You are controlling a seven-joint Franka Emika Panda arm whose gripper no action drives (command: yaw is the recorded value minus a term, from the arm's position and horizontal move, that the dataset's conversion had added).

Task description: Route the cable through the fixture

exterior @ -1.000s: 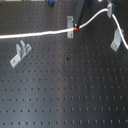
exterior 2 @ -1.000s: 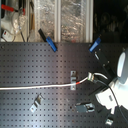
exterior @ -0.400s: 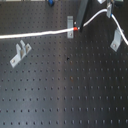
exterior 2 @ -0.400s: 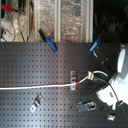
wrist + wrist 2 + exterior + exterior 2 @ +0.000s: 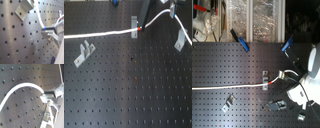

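The white cable [image 5: 99, 35] runs from the first exterior view's left edge past the foot of a small metal fixture [image 5: 134, 22]. Its red band [image 5: 138, 30] sits right beside that fixture. I cannot tell if the cable lies inside the fixture's slot. From the band the cable rises to my gripper [image 5: 172, 7] at the top right, then drops toward the right edge. In both wrist views the gripper [image 5: 46, 31] [image 5: 45, 96] is shut on the cable [image 5: 40, 17] [image 5: 15, 90]. In the second exterior view the cable [image 5: 227, 87] reaches the same fixture [image 5: 266, 80].
A second metal fixture [image 5: 84, 52] stands on the black perforated board [image 5: 129, 90] at the first exterior view's left, and a third [image 5: 180, 40] at the right. In the second exterior view, blue clamps [image 5: 243, 44] lie at the board's far edge.
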